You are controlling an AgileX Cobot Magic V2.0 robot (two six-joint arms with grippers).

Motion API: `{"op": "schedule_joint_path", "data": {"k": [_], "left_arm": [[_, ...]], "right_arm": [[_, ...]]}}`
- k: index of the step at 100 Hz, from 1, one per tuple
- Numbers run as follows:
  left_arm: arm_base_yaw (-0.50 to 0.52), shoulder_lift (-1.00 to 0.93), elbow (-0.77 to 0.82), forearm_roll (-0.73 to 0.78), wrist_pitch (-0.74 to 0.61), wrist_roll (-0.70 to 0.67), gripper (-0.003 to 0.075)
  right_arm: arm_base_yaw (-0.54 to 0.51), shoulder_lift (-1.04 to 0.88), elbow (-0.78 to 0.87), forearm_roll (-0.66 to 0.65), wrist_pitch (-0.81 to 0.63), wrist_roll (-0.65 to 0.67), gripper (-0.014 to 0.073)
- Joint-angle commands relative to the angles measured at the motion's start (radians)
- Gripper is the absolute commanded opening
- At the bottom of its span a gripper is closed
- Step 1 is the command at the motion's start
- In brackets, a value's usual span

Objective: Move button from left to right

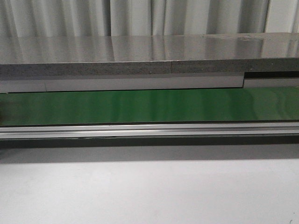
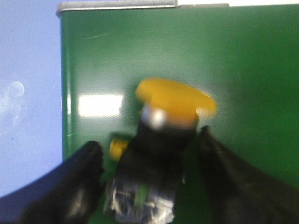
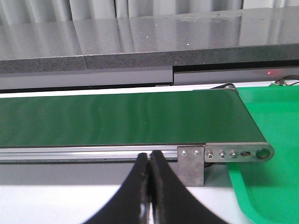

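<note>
Black fingers [image 2: 79,182] of the left gripper [image 2: 152,179] stand spread apart, one on each side of the button [image 2: 161,154]. Its black body sits in the gap between them, close to both; the view is blurry, so contact with either finger can't be confirmed. The yellow-orange mushroom cap [image 2: 175,98] sticks out past the fingertips, with a silver collar just under it. A small yellow piece shows at the side of the body near one finger, and metal terminals show at the body's far end from the cap. Under the button is the green conveyor belt [image 2: 196,51], with a glare patch beside the cap; the belt's edge and a pale surface [image 2: 28,93] run alongside.

Right gripper [image 3: 150,172]: both fingers pressed together, nothing between them, hanging over the white table [image 3: 56,200] just in front of the belt's aluminium rail [image 3: 88,153]. A green tray [image 3: 271,186] lies beside the belt's end.

Front view: belt [image 1: 149,106], rail and table only; no arm or button visible.
</note>
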Motion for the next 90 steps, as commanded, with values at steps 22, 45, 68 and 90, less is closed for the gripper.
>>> {"op": "schedule_joint_path", "data": {"k": [22, 45, 68, 90], "left_arm": [[-0.007, -0.055, -0.023, -0.035, 0.025, 0.009, 0.062], [-0.023, -0.166, -0.021, -0.079, 0.025, 0.023, 0.062], [-0.108, -0.374, 0.097, -0.079, -0.116, 0.043, 0.062], [-0.168, -0.624, 0.327, -0.101, -0.358, 0.043, 0.062]], "right_arm": [[-0.001, -0.02, -0.015, -0.005, -0.083, -0.001, -0.0067], [-0.001, -0.02, -0.015, -0.005, -0.083, -0.001, -0.0067], [-0.001, -0.02, -0.015, -0.005, -0.083, -0.001, -0.0067], [-0.001, -0.02, -0.015, -0.005, -0.083, -0.001, -0.0067]]}}
